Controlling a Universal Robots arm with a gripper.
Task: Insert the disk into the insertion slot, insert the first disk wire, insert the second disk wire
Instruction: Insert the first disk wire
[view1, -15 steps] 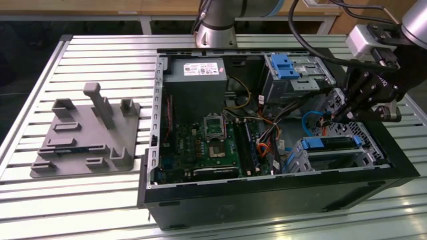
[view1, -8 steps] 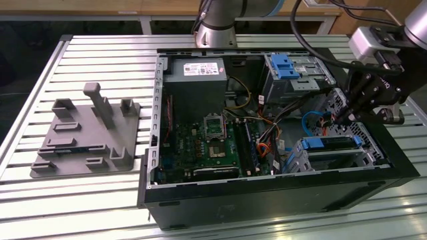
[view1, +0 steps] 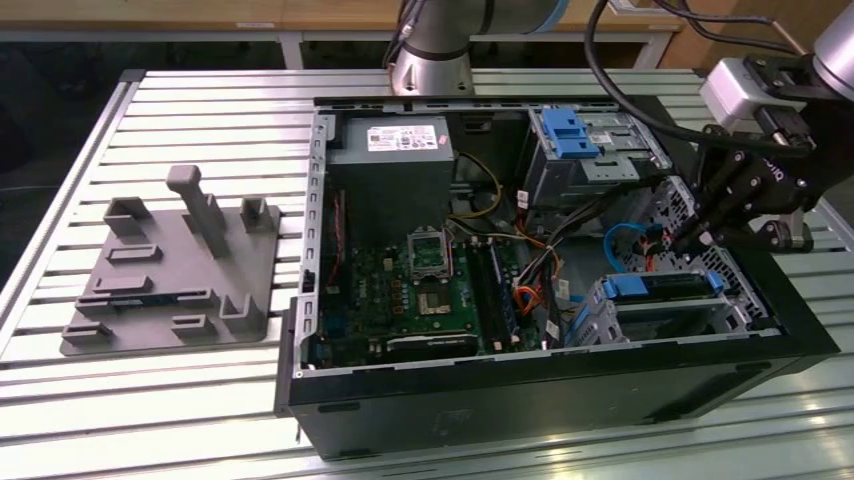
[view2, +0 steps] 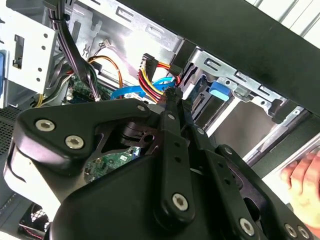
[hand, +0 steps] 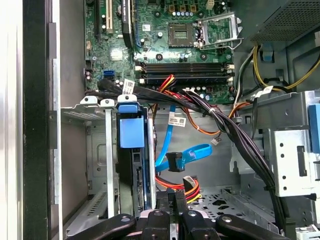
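The disk (view1: 657, 288) in its blue caddy sits inside the insertion slot (view1: 737, 300), the grey cage at the case's near corner on the exterior view's right. The first wrist view shows the disk (hand: 132, 131) seated in the insertion slot (hand: 97, 150), its rear end free of cables. My gripper (view1: 683, 238) hangs just behind the cage, fingers pressed together. It appears shut on a red-and-yellow disk wire (hand: 189, 186) close to its black plug (view2: 150, 61). A blue disk wire (hand: 182, 156) with a black plug hangs loose just beyond my gripper (hand: 172, 199).
The open computer case (view1: 534, 390) lies on a slatted table, with the motherboard (view1: 427, 290) in the middle. A taller bay with a blue latch (view1: 567, 132) stands at the far side. Black cable bundles (hand: 220, 117) cross above the cage. A grey fixture (view1: 174, 270) lies outside. A hand (view2: 305, 180) is nearby.
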